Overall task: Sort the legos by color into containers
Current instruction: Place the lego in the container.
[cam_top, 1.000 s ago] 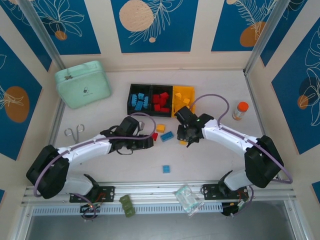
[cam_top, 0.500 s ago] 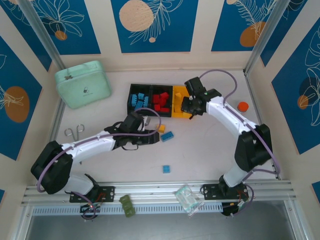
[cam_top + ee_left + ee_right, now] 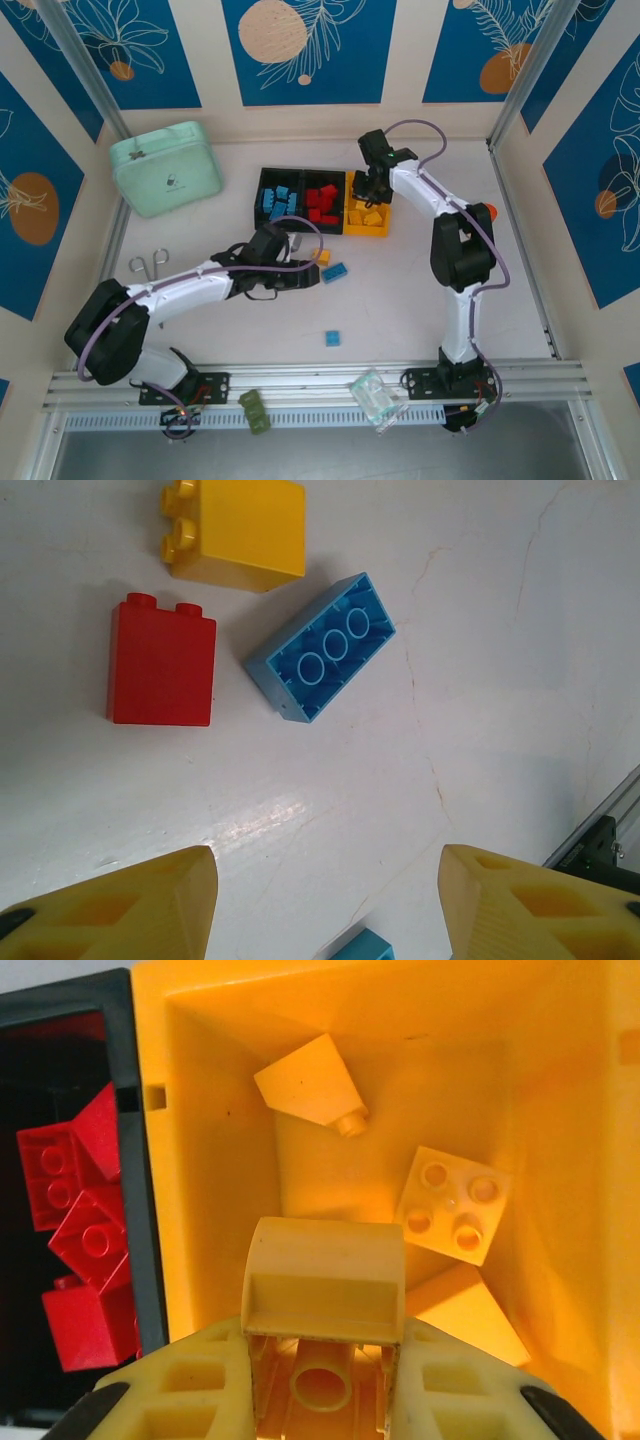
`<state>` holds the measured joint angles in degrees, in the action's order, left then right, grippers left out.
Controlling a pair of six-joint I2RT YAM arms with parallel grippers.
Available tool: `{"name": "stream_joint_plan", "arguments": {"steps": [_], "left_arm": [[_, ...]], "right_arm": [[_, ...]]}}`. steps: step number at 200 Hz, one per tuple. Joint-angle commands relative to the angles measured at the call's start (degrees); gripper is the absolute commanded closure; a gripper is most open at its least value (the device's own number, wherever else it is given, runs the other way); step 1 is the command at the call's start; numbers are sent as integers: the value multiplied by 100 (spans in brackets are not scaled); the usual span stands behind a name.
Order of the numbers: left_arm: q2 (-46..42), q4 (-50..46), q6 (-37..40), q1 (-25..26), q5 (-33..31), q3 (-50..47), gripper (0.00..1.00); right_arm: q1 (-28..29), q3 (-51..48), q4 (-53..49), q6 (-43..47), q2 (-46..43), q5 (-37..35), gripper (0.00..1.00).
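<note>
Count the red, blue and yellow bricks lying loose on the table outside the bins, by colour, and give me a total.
Blue bricks: 2
Red brick: 1
Yellow brick: 1
Total: 4
Left out: the carried brick, yellow, in the right pincer over the yellow bin.

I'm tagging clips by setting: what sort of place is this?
Likely a lab's robot test booth: left arm and right arm bolted to an aluminium rail, printed blue panels walling the table, toy bricks beside sorting bins.
</note>
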<state>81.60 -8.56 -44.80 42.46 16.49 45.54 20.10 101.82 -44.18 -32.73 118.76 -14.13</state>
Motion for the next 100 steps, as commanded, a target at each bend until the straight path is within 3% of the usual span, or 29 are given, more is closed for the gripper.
{"name": "stream_joint_plan", "arguments": {"steps": [1, 56, 100], "left_arm": [[65, -60, -64, 49, 47, 105, 40], [144, -50, -107, 51, 47, 69, 40], [128, -55, -121, 51, 38, 60, 40]], "right_arm": [[-49, 329, -227, 117, 253, 104, 77], [-72, 780, -359, 120, 712, 42, 72], [-56, 871, -425, 91, 669, -31, 58]]}}
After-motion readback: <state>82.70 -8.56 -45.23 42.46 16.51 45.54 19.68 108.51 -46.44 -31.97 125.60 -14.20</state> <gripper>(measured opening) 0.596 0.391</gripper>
